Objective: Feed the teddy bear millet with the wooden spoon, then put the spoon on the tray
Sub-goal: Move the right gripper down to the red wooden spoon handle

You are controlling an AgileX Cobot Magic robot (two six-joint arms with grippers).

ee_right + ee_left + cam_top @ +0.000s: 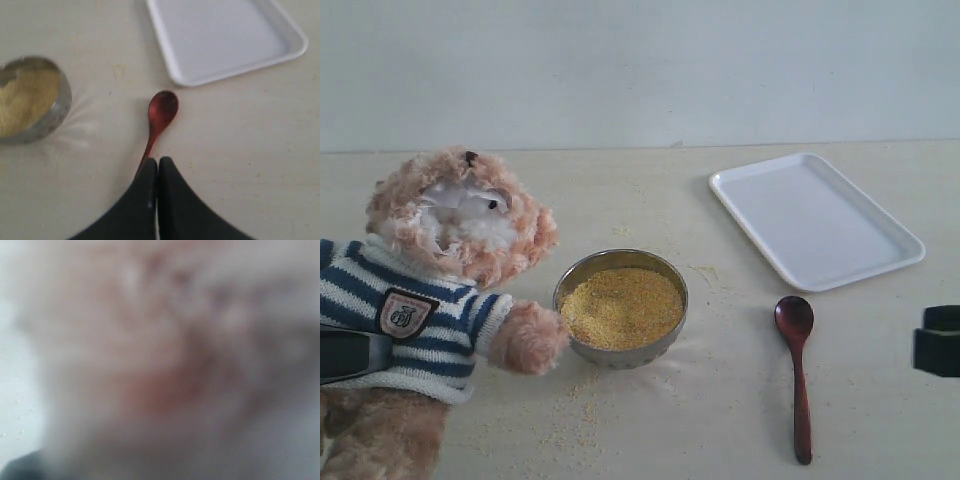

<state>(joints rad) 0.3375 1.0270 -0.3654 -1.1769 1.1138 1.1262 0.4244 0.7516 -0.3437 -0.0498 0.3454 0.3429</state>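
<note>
The teddy bear (pixel 430 300) sits upright at the left, one paw beside the metal bowl (pixel 620 354) of millet (pixel 622 306). My left gripper (pixel 360 355) presses a dark finger across its striped sweater and holds it; the left wrist view shows only blurred fur (pixel 160 365). The wooden spoon (pixel 798 370) lies flat on the table right of the bowl, bowl end toward the tray (pixel 815 220). My right gripper (pixel 158 162) is shut and empty, its tips above the spoon (pixel 161 112) handle. In the exterior view the right gripper (pixel 938 340) is at the right edge, apart from the spoon.
Loose millet grains are scattered on the table around the bowl (pixel 57 112) and in front of the bear. The white tray (pixel 225 35) holds nothing. A pale wall closes off the far edge of the table.
</note>
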